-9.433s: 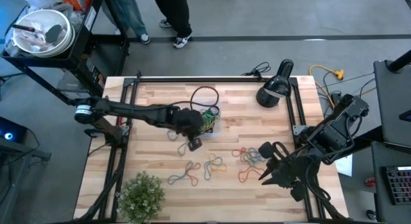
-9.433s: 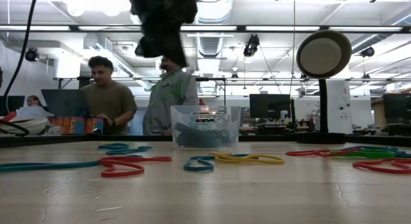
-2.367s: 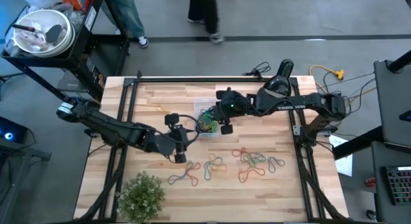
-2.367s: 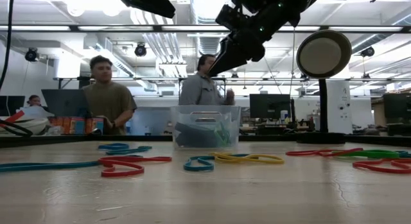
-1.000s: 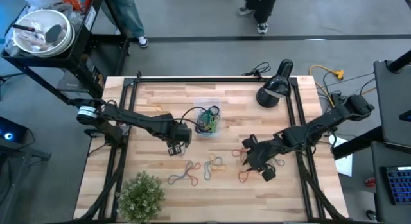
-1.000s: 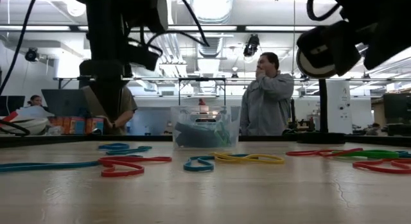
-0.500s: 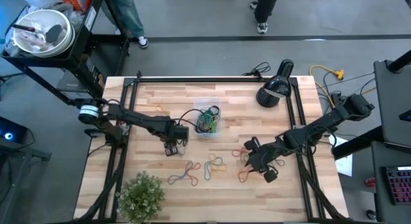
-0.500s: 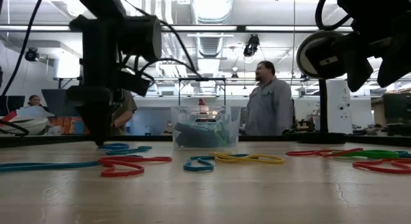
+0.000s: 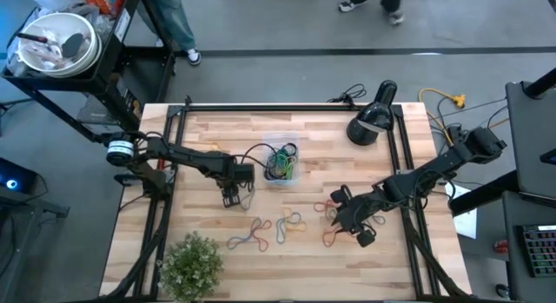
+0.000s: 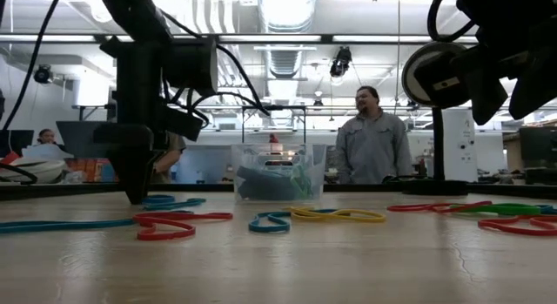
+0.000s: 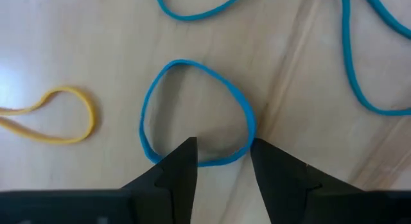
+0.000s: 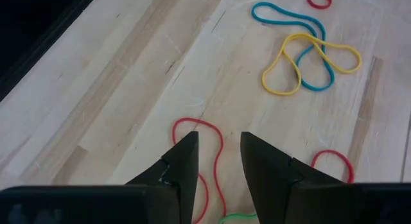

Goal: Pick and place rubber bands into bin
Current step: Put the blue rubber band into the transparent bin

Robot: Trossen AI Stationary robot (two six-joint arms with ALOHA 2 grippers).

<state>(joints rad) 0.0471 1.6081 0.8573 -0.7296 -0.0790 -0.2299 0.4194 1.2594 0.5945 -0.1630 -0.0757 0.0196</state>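
On the table (image 9: 217,129), with the bin (image 9: 280,161) as landmark, a pick is judged under way: the left pincer (image 9: 230,199), spread astride a blue rubber band (image 11: 196,115) just beside the bin, needs closing and lifting, while the right pincer (image 9: 334,214), spread above a red rubber band (image 12: 205,147) farther off, must first be lowered.

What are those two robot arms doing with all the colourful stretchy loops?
They are collecting rubber bands from the wooden table into the clear bin, which already holds a tangle of them. The left gripper is down at the table with its open fingers astride a blue band. The right gripper hangs above a red band, fingers apart. More bands lie loose on the table.
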